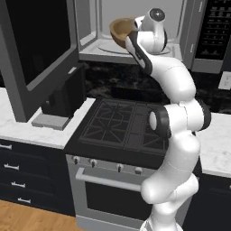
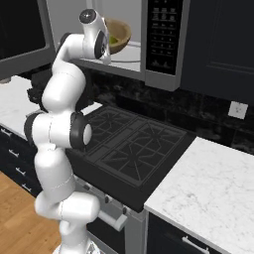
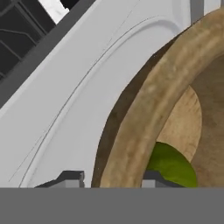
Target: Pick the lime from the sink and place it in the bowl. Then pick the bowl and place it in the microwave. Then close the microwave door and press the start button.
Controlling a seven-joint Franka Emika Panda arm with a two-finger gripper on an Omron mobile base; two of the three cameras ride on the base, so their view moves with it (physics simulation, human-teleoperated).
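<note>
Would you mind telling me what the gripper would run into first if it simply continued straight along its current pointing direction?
Most likely the bowl: its wooden rim stands between the two fingertips of the gripper, with the lime inside. Past the rim lies the microwave floor and turntable, though depth there is hard to judge.

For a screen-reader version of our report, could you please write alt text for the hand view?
A wide tan wooden bowl fills the right side, its thick rim between the two dark fingertips at the bottom edge, with a small yellow-green lime lying inside it. Behind the bowl are the microwave's light grey floor and round turntable.
</note>
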